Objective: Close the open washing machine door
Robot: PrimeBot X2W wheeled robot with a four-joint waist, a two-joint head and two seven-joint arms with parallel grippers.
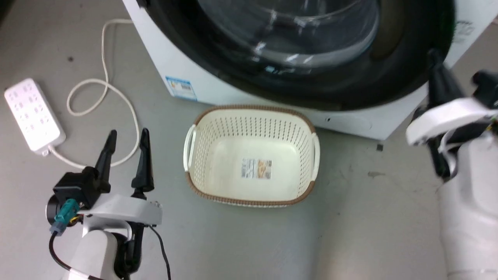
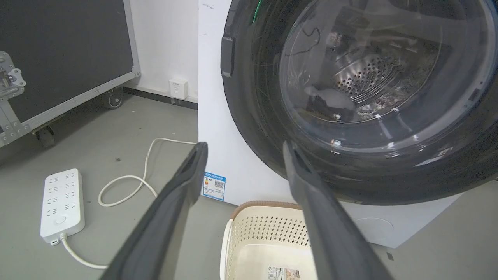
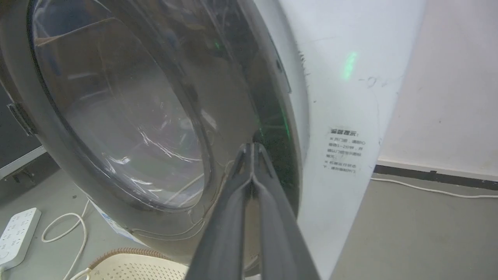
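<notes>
Grey concrete floor (image 1: pixel 249 241) under a white washing machine (image 2: pixel 218 128), cream basket (image 1: pixel 194 128) just in front. Left gripper (image 1: pixel 128 132) low over bare floor near power strip (image 1: pixel 33 114), fingers level, spread apart, empty. Right gripper (image 3: pixel 253 147) up at washing machine door (image 1: pixel 330 89), fingers pressed together, tips at its glossy black rim. Door lying against or almost against machine front; latched or not, cannot tell. Head view: right gripper blurred, door top cut off.

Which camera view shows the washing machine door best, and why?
The left wrist view: the washing machine door faces the camera, its glass window and black rim nearly whole. The head view catches its lower arc; the right wrist view sees it at a slant.
</notes>
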